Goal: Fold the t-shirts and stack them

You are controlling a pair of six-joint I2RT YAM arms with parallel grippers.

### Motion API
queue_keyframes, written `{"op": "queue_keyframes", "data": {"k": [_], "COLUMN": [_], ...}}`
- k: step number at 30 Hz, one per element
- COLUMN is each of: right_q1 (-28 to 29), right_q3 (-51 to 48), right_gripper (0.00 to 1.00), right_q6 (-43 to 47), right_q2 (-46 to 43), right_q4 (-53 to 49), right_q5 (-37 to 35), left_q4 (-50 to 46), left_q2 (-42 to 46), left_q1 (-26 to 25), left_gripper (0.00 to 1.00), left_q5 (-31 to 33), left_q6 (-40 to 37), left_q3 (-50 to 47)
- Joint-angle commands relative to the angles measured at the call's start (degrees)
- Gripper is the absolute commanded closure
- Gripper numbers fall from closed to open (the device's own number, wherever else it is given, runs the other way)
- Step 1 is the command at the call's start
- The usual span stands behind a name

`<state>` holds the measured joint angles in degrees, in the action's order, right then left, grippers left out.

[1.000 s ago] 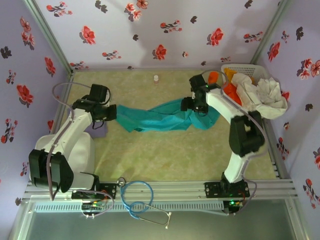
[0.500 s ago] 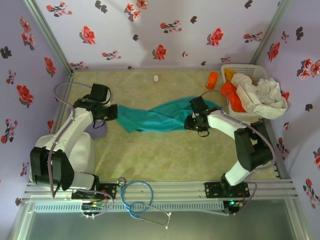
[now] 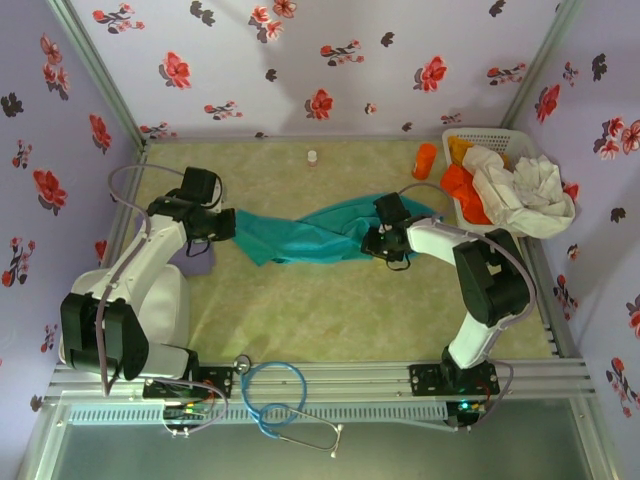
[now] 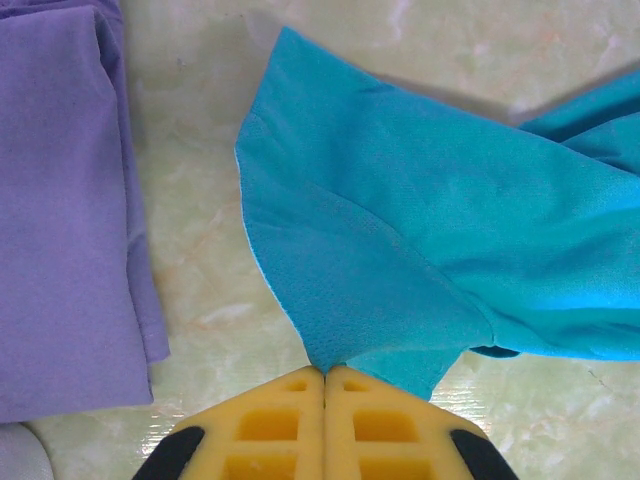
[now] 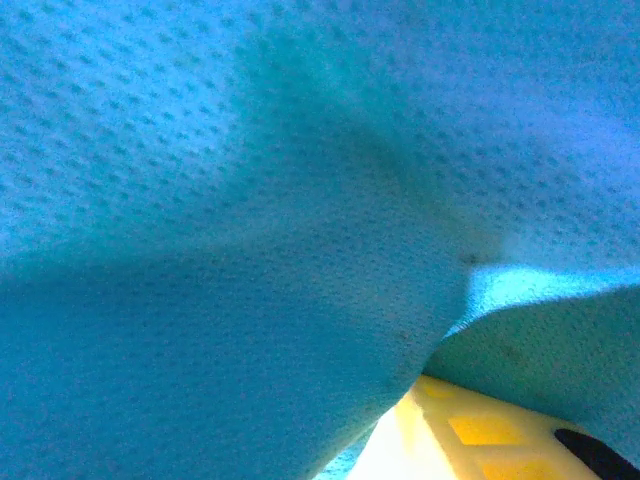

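Note:
A teal t-shirt (image 3: 320,236) lies stretched across the middle of the table. My left gripper (image 4: 325,372) is shut on its left corner, the two yellow pads pressed together on the hem. My right gripper (image 3: 376,246) sits low on the shirt's right part. In the right wrist view teal cloth (image 5: 250,250) is bunched against the inner face of one yellow finger (image 5: 480,435) and hides the other finger. A folded purple t-shirt (image 4: 60,200) lies flat just left of the teal corner. Orange (image 3: 462,187) and off-white (image 3: 520,190) t-shirts are heaped in the basket.
The white lattice basket (image 3: 500,135) stands at the back right corner. An orange cup (image 3: 425,160) is beside it and a small white bottle (image 3: 312,157) stands by the back wall. A blue stethoscope (image 3: 280,395) lies on the near rail.
My right arm has come down and toward the front onto the teal shirt's right part, and its jaws have narrowed. The left arm has held still with its corner.

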<state>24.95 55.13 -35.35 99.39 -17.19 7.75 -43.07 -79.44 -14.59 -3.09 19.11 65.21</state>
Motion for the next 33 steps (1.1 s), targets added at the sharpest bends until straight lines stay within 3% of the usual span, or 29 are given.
{"op": "queue_keyframes", "data": {"k": [1, 4, 7, 12, 17, 21, 23, 28, 33], "right_q1": [0.5, 0.5, 0.5, 0.5, 0.5, 0.4, 0.3, -0.9, -1.7], "right_q3": [0.6, 0.8, 0.6, -1.5, -2.8, -3.3, -2.3, -1.2, -0.2], "right_gripper": [0.65, 0.76, 0.77, 0.47, 0.39, 0.21, 0.19, 0.25, 0.56], "right_q6": [-1.9, -1.5, -0.5, 3.8, 5.8, 5.3, 5.2, 4.7, 5.1], "right_q2": [1.7, 1.6, -0.8, -6.9, -9.4, -7.6, -5.3, -1.4, -2.6], "right_q4": [0.8, -1.1, -4.5, -8.5, -12.3, -12.4, -12.8, -12.1, -11.7], "right_q5": [1.0, -1.0, -5.8, -12.5, -18.2, -19.2, -19.5, -19.3, -20.1], "left_q4": [0.7, 0.8, 0.5, 0.4, 1.0, 1.3, 1.2, 1.0, 1.1], "left_q2": [-0.2, -0.6, -0.6, -0.1, -0.4, -0.5, -0.6, 0.2, 0.7], "left_q1": [0.3, 0.3, 0.4, 0.3, 0.3, 0.3, 0.3, 0.3, 0.4], "left_gripper": [1.0, 1.0, 1.0, 1.0, 1.0, 1.0, 1.0, 1.0, 1.0], "left_q5": [-0.6, -0.6, -0.5, -0.4, -0.5, -0.5, -0.6, -0.6, -0.6], "left_q6": [0.7, 0.8, 0.5, 0.4, 0.7, 0.8, 0.7, 0.4, 0.5], "left_q3": [0.8, 1.0, 1.2, 1.0, 0.6, 0.5, 0.7, 0.2, -0.6]}}
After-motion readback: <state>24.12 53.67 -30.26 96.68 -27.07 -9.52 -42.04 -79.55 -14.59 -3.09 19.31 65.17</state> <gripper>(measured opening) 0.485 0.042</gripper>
